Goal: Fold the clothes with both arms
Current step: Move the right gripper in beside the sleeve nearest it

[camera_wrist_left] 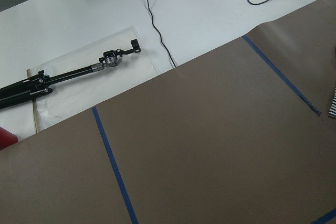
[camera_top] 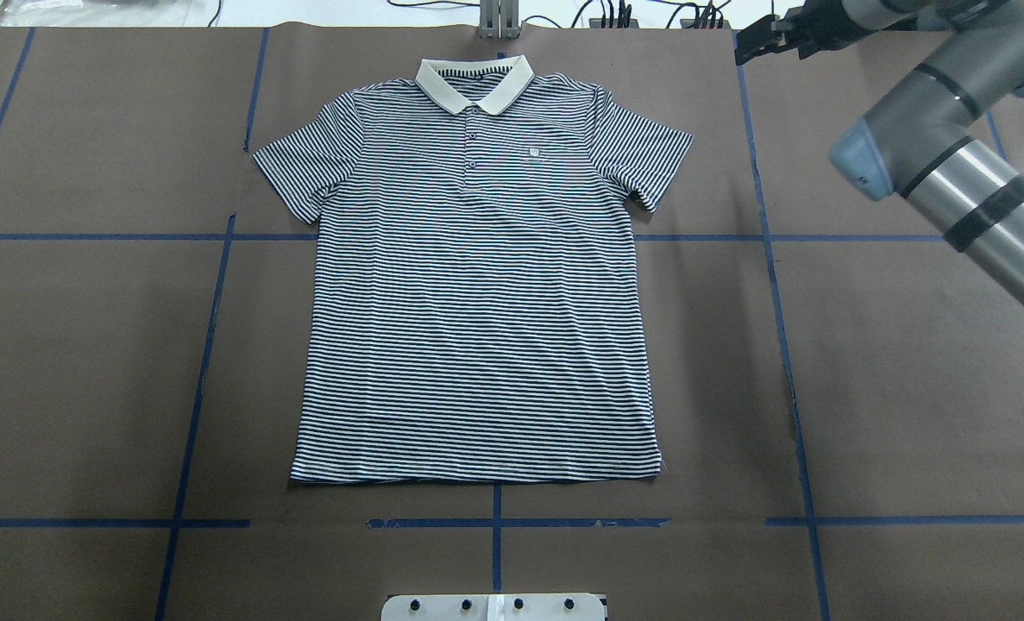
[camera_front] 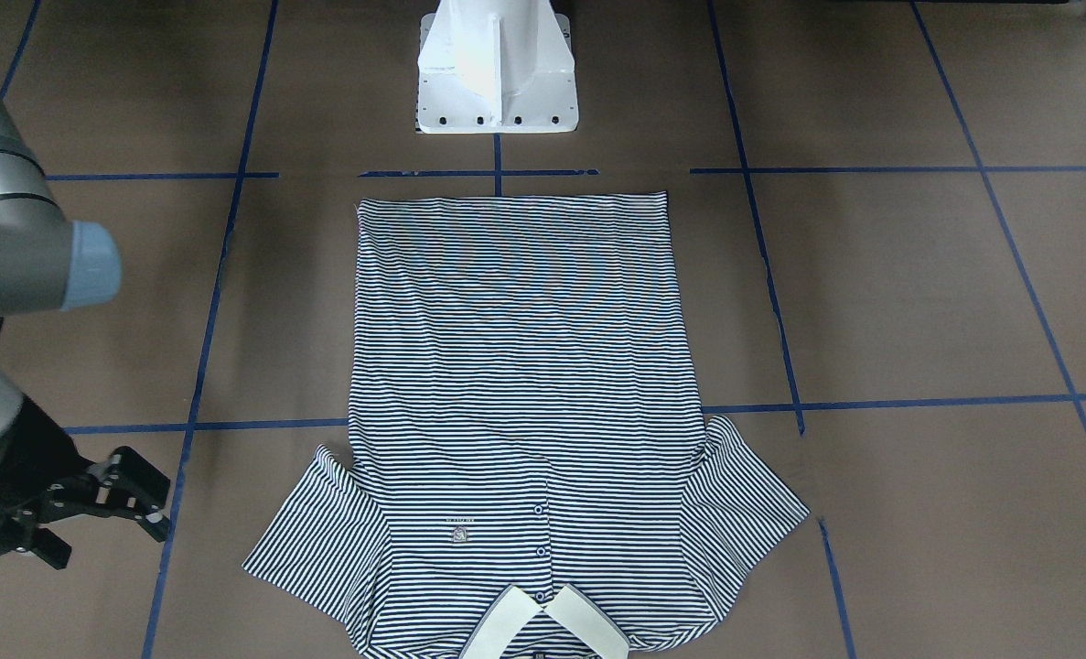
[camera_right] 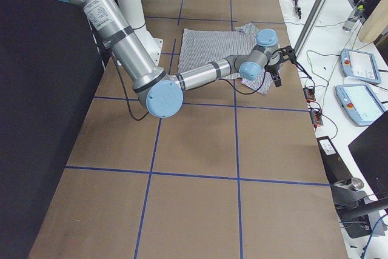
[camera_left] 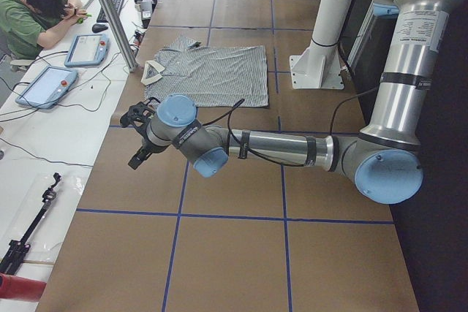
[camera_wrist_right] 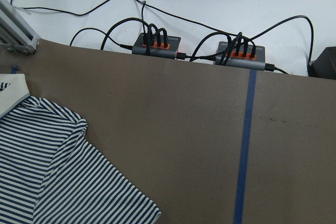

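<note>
The striped polo shirt [camera_top: 477, 302] lies flat and face up in the middle of the table, with its cream collar [camera_top: 475, 84] at the far edge and both sleeves spread. It also shows in the front view [camera_front: 524, 366]. My right gripper [camera_front: 108, 535] hovers beyond the shirt's right sleeve near the far edge, open and empty; it also shows in the overhead view [camera_top: 753, 41]. The right wrist view shows that sleeve [camera_wrist_right: 58, 171] below it. My left gripper [camera_left: 131, 140] shows only in the left side view, out to the left of the shirt; it is open.
The white pedestal base [camera_front: 497, 73] stands at the near edge behind the shirt's hem. Blue tape lines [camera_top: 779, 302] grid the brown table. Past the far edge, a white bench holds cable hubs [camera_wrist_right: 157, 43], teach pendants [camera_left: 51, 82] and a black tripod [camera_wrist_left: 68, 74]. A person [camera_left: 36, 5] sits there.
</note>
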### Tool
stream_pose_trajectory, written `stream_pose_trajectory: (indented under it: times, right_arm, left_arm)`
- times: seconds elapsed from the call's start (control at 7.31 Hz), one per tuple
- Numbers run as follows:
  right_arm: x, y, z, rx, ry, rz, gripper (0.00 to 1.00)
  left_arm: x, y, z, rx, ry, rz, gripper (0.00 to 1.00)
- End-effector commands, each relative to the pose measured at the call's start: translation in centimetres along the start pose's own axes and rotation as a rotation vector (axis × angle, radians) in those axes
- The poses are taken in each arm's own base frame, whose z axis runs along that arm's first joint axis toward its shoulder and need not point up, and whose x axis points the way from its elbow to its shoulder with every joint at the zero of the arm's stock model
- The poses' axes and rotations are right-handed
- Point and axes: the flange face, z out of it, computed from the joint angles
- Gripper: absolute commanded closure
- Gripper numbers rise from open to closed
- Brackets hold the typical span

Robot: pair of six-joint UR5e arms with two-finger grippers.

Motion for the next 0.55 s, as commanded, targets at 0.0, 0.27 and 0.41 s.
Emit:
stream_pose_trajectory:
  times: [0.0, 0.27, 0.41]
  right_arm:
    - [-4.1, 2.7, 5.4, -0.009, 0.041, -0.01, 0.2]
    - [-6.0, 3.1, 7.9, -0.011, 0.064, 0.005, 0.27]
    - [-6.5, 3.3, 9.5, 0.019, 0.051, 0.022, 0.29]
  left_arm:
    - [0.4, -0.5, 0.5, -0.002, 0.005, 0.008, 0.0]
    - [0.7, -0.6, 0.9, -0.007, 0.011, 0.012, 0.0]
    - [0.7, -0.6, 0.9, -0.007, 0.011, 0.012, 0.0]
